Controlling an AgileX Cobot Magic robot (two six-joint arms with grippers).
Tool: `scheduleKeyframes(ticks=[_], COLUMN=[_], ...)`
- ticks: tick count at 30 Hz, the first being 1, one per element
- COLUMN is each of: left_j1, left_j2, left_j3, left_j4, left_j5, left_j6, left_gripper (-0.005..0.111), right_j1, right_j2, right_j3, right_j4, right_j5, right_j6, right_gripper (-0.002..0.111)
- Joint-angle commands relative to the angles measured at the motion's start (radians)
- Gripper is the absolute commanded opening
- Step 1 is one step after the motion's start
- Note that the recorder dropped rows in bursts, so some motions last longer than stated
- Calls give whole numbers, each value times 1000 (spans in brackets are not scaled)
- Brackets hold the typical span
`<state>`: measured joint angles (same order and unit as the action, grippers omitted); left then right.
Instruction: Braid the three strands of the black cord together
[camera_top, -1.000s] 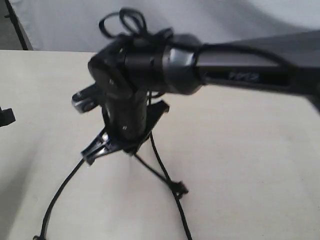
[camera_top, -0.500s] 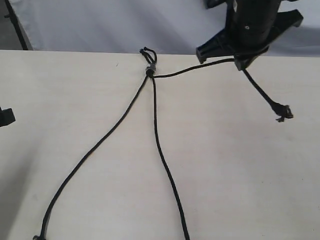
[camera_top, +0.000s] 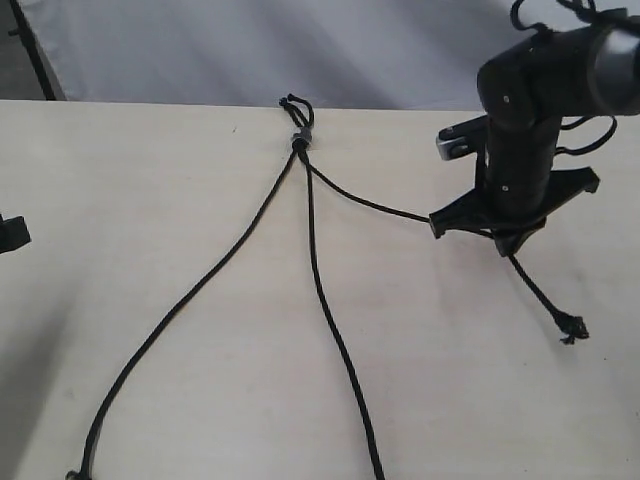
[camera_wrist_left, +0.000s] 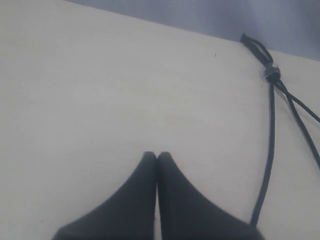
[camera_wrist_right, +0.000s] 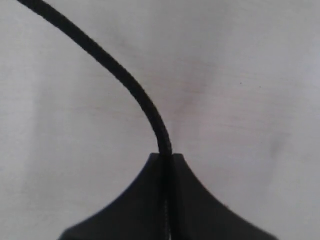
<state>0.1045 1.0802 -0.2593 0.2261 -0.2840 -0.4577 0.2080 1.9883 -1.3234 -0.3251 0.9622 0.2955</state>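
Shifted right claw (camera_top: 508, 240) grips one strand (camera_top: 370, 205) of three.

A robot test bench of a lab kind is suggested by a bare pale tabletop (camera_top: 150, 220), a plain grey-white cloth backdrop (camera_top: 180, 50) hung behind it, and a black robot arm (camera_top: 515, 130) poised over the surface.

On the table (camera_top: 480, 400), left strand (camera_top: 190, 296), middle strand (camera_top: 322, 300) and right strand (camera_top: 370, 203) fan from the bead (camera_top: 300, 141).
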Motion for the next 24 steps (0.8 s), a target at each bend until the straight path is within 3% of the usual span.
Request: scheduleKeyframes(ticks=[1,12,13,14,17,18,19,21,24], left_j1=[2,2,2,2,-8,-25,-62,-158,-320], left_j2=[2,2,2,2,2,2,2,2,18], left_j3=[-5,-5,-5,-5,-5,-7,-12,-38,-110], left_j4=[4,4,4,4,16,34,92,264,457], left_j5=[-5,-5,-5,-5,-5,-5,-5,1,33], left_j6=[-7,-15,-15,-18,-22,-38,-73,-229,-431], left_gripper=[0,0,0,0,0,0,0,1,13], right_j1=[-8,-8,-8,-6,-6,-6,-6,-6,-8], right_j2=[54,113,113,113,113,110,93,5,-180], right_j3=[5,5,5,5,-5,-24,-43,-58,-58], right_j4=[15,14,12,14,30,35,37,37,-42], right_j5=[-19,-11,-8,-3,28,83,130,179,176], right_j6=[6,6,6,7,18,-27,-50,-92,-117], right_gripper=[0,1,6,17,67,71,69,54,14])
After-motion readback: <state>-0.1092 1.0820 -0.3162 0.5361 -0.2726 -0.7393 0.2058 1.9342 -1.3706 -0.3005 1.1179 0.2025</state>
